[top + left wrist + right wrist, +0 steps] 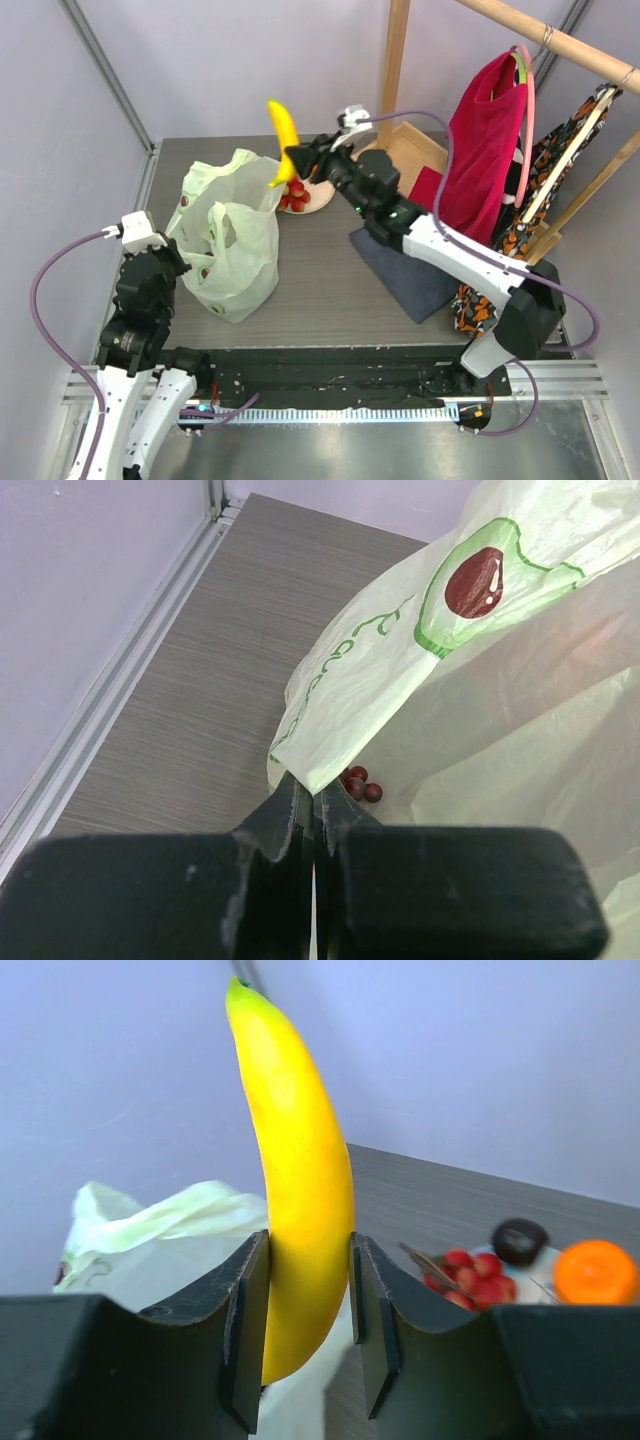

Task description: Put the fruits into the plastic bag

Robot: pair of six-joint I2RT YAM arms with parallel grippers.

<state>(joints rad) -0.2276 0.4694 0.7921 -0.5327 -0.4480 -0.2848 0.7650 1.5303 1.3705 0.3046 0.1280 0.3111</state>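
My right gripper (291, 165) is shut on the yellow banana (284, 138) and holds it upright in the air over the far right rim of the plastic bag (232, 235). In the right wrist view the banana (300, 1180) stands between the fingers (245, 1320), with the bag (150, 1240) below. My left gripper (313, 800) is shut on a fold of the pale green bag (400, 680) at its left side. Dark red grapes (358, 783) lie inside the bag. Red grapes (470, 1275), a dark round fruit (520, 1240) and an orange (595, 1272) sit on the plate (322, 198).
A dark blue cloth (405, 265) lies right of centre under the right arm. A red cloth (490, 140) and patterned cloth hang from a wooden rack (560, 45) at the right. A wooden tray (415, 150) stands to the right of the plate.
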